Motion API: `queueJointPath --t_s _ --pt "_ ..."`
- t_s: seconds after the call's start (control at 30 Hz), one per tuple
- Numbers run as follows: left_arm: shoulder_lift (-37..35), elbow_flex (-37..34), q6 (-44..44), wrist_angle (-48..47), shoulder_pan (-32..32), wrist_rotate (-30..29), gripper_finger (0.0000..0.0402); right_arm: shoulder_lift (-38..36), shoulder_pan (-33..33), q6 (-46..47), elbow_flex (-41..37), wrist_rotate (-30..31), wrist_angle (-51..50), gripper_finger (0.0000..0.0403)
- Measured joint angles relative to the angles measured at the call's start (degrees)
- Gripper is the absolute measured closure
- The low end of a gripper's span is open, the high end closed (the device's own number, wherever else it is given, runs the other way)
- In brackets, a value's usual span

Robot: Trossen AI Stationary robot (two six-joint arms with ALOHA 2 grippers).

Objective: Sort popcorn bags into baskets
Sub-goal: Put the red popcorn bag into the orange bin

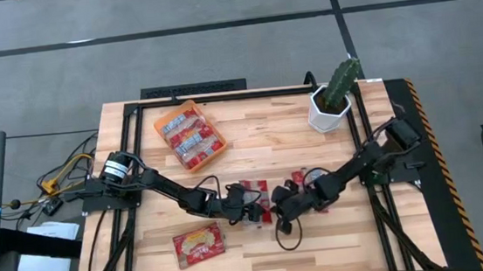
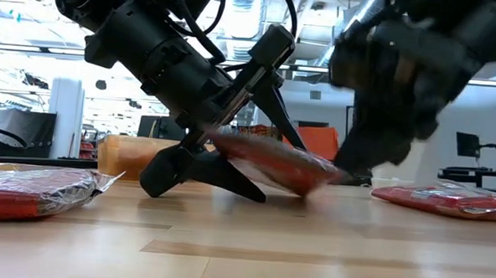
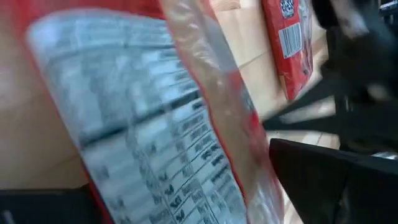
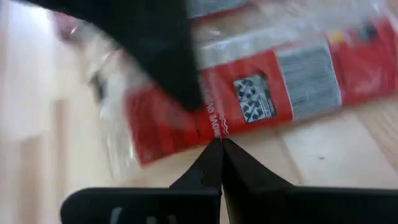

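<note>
The table (image 1: 320, 234) is pale wood with a black frame, and both arms reach in to meet near its middle. Well away from both grippers, toward the far left corner, sits the orange basket (image 1: 191, 136), tilted, with several red packets in it. Well beyond the right gripper, near the far right edge, stands the white pot with a cactus (image 1: 333, 99).

The left gripper (image 1: 250, 212) is down at the tabletop with its jaws spread wide around a red bag (image 2: 276, 167); in the low view one finger sits under the bag's lifted edge and the other slants over it, so the bag lies tilted between them, one end on the wood. Whether the fingers already press on it cannot be told. Its wrist view is filled by the bag's silver-grey printed panel (image 3: 155, 143).

The right gripper (image 1: 285, 209) is just beside the left one, low over the table, its fingers (image 4: 214, 163) pinched together on the edge of the red bag.

More bags lie just past the grippers (image 1: 302, 181). One bag with a yellowish centre (image 1: 198, 244) lies alone nearer the front edge, near the left gripper.
</note>
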Motion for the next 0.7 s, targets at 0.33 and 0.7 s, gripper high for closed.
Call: queueJointPath --t_s 0.33,0.7 --pt "0.0 0.0 -0.6 0.5 0.9 0.0 0.0281 -11.5 6.3 4.2 0.0 4.2 -13.4 0.0382" --pt "-1.2 -0.3 2.9 8.2 3.7 7.7 0.0386 -20.6 9.8 8.0 0.0 9.1 -29.3 0.0387"
